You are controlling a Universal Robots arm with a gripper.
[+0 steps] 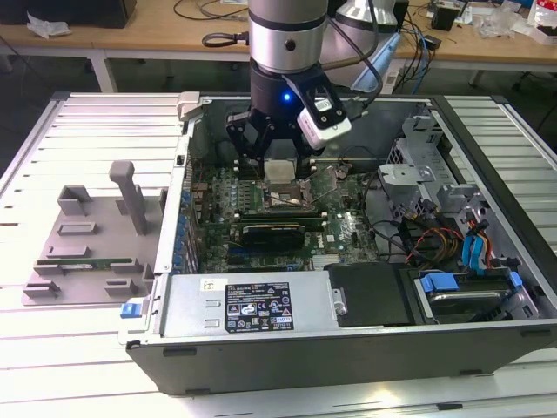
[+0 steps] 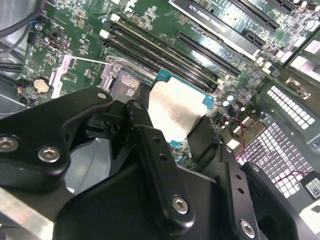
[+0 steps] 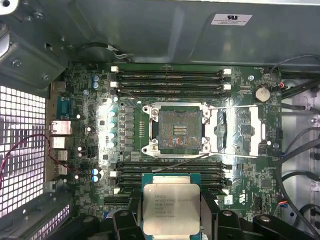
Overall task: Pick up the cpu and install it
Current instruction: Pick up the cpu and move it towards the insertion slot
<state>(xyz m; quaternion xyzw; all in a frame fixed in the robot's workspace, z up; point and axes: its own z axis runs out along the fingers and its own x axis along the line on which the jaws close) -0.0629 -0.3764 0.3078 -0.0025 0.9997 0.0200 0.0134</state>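
The claw (image 3: 171, 222) pinches the cpu (image 3: 171, 200) near the open socket (image 3: 179, 131). Lowering it tilted or off-centre there could bend the socket's pins.

— What's hidden from you?
— In the second wrist view the links of my claw (image 2: 172, 122) cover part of the cpu (image 2: 175, 102) and part of the socket (image 2: 127, 84).
— And the first wrist view?
— The picture's edge clips the cpu (image 3: 171, 202) there.
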